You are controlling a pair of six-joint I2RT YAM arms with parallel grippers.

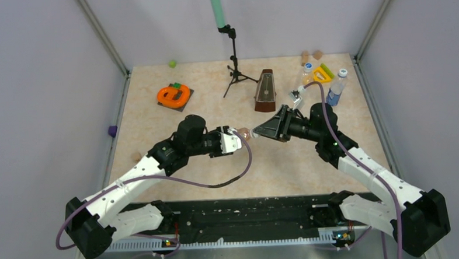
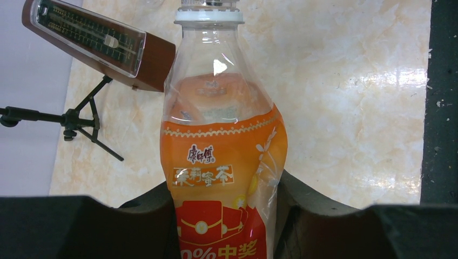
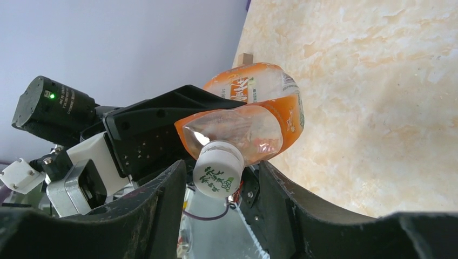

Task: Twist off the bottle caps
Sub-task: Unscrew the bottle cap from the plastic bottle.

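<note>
My left gripper (image 1: 234, 140) is shut on the clear, empty-looking bottle with an orange label (image 2: 221, 162), holding it off the table by its labelled body; its fingers (image 2: 135, 216) press both sides. The bottle's white cap (image 3: 217, 170) points at my right gripper (image 3: 221, 189), whose jaws stand open on either side of the cap, a small gap on each side. In the top view both grippers meet at the table's middle, right gripper (image 1: 261, 130) facing left. A clear bottle (image 1: 306, 73) with a blue cap (image 1: 308, 66) and a blue-label bottle (image 1: 336, 90) with a white cap (image 1: 343, 72) stand at the back right.
A brown metronome (image 1: 266, 91) stands behind the grippers, with a black tripod stand (image 1: 234, 65) to its left. An orange ring on a dark pad (image 1: 174, 95) lies at the back left. A yellow triangle (image 1: 322, 74) and wooden blocks (image 1: 304, 56) sit near the far bottles.
</note>
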